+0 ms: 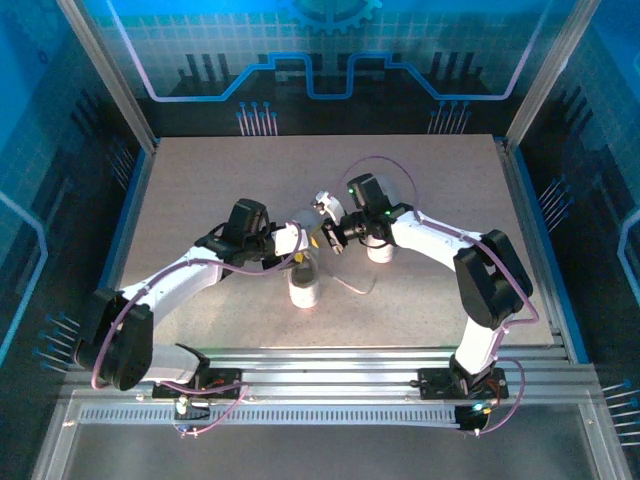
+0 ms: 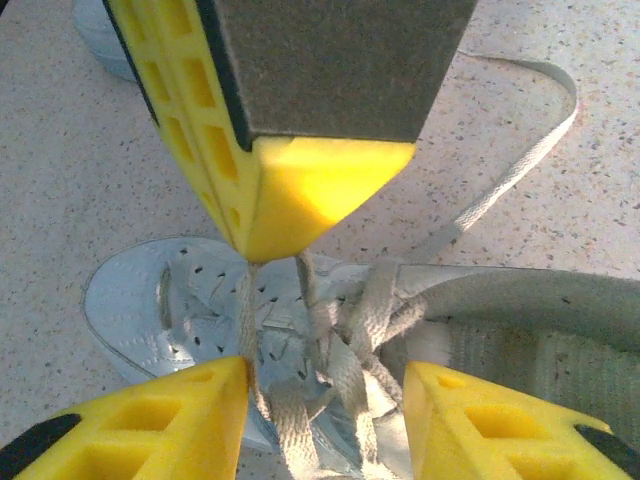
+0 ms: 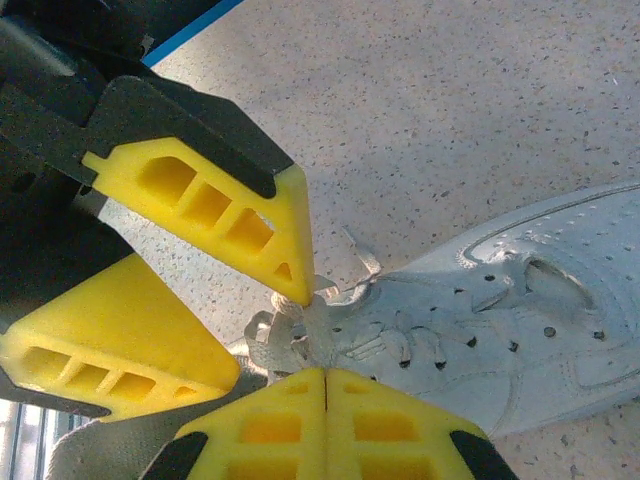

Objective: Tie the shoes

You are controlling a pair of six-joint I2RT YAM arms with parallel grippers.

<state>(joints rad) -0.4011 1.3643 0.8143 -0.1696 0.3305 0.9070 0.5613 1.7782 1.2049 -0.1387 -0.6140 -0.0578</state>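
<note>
Right gripper (image 3: 325, 378): my jaws are pressed shut at the laces (image 2: 340, 335), with two strands running taut up into the tip; I judge this lifts them off the shoe (image 2: 150, 310)
Left gripper (image 2: 325, 385): jaws partly open astride the knot, holding nothing, likely placed to take a strand
Shoe: on the table (image 1: 200, 180), between my two wrists; other shoe (image 1: 380, 252) beneath my right arm
Left wrist view: a loose lace end trailing across the table
Top view: both shoes, laces too small to read
</note>
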